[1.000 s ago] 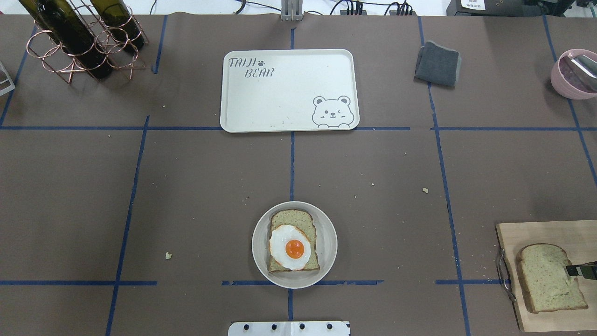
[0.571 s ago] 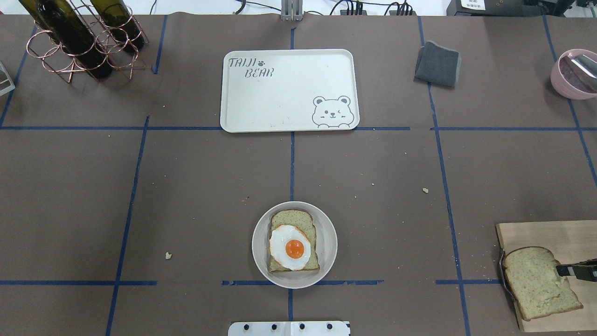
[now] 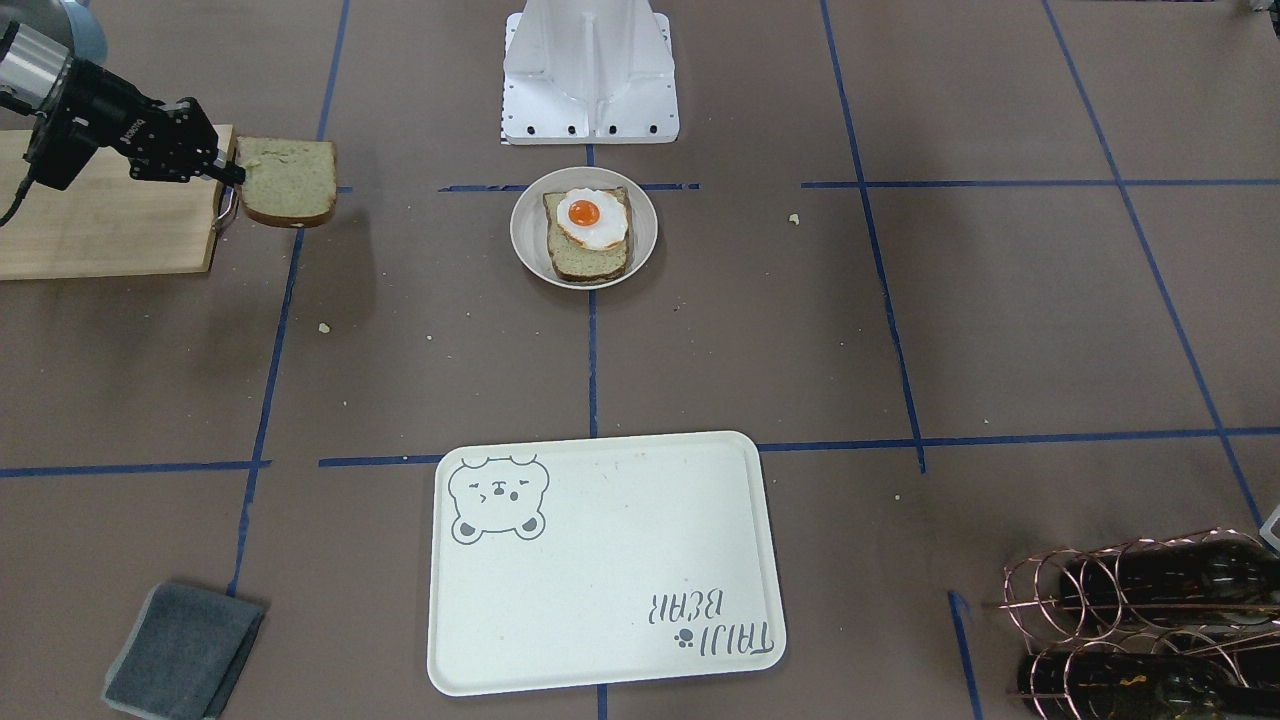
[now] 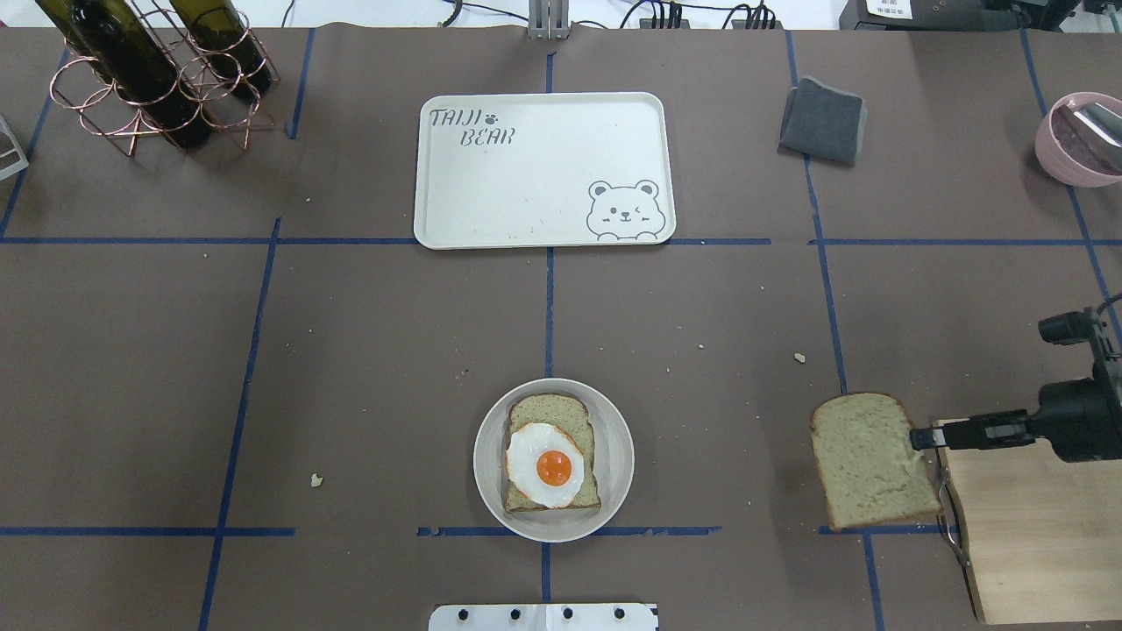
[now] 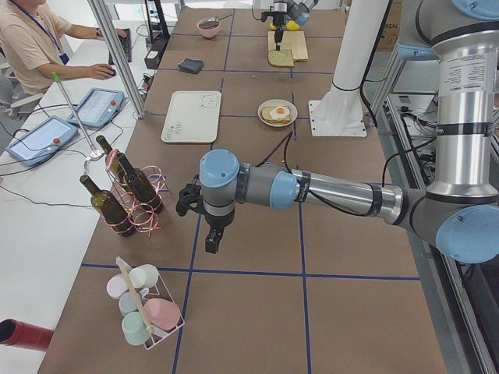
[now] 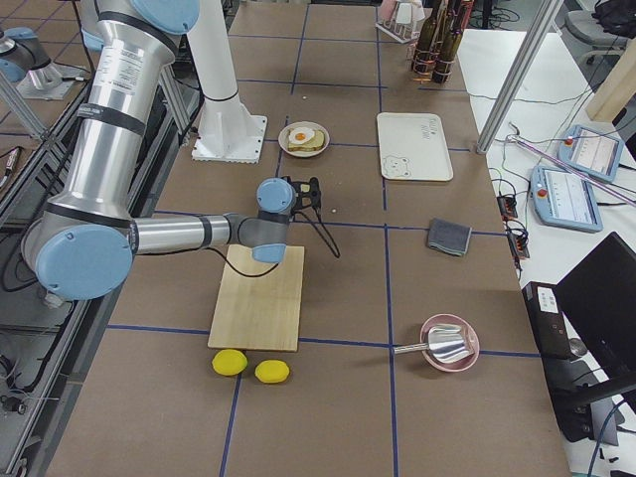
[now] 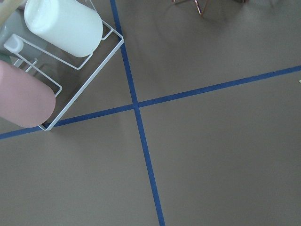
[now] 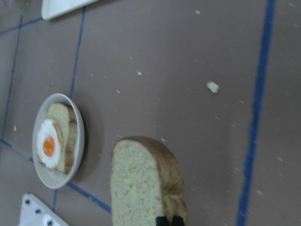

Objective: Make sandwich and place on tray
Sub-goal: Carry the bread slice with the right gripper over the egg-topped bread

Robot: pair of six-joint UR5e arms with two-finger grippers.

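Note:
A small round beige plate [image 4: 487, 456] at the near centre holds one bread slice [image 4: 550, 408] with a fried egg [image 4: 545, 464] on top. My right gripper [image 4: 916, 436] is shut on the edge of a second bread slice [image 4: 872, 462] and holds it above the table, just left of the cutting board. The held slice also shows in the front view [image 3: 290, 180] and in the right wrist view [image 8: 146, 183]. The cream bear tray [image 4: 543, 166] lies bare at the far centre. My left gripper [image 5: 210, 243] shows only in the left side view, over the left side of the table; I cannot tell its state.
A wooden cutting board [image 4: 1034, 543] lies at the near right. A grey cloth [image 4: 822, 118] and a pink bowl [image 4: 1074, 140] are at the far right. A copper rack with wine bottles [image 4: 149, 74] stands at the far left. A wire cup rack [image 7: 47, 61] is under the left wrist.
My right gripper has lifted the bread slice off the cutting board and carried it left, past the board's left edge toward the plate. Nothing else has moved.

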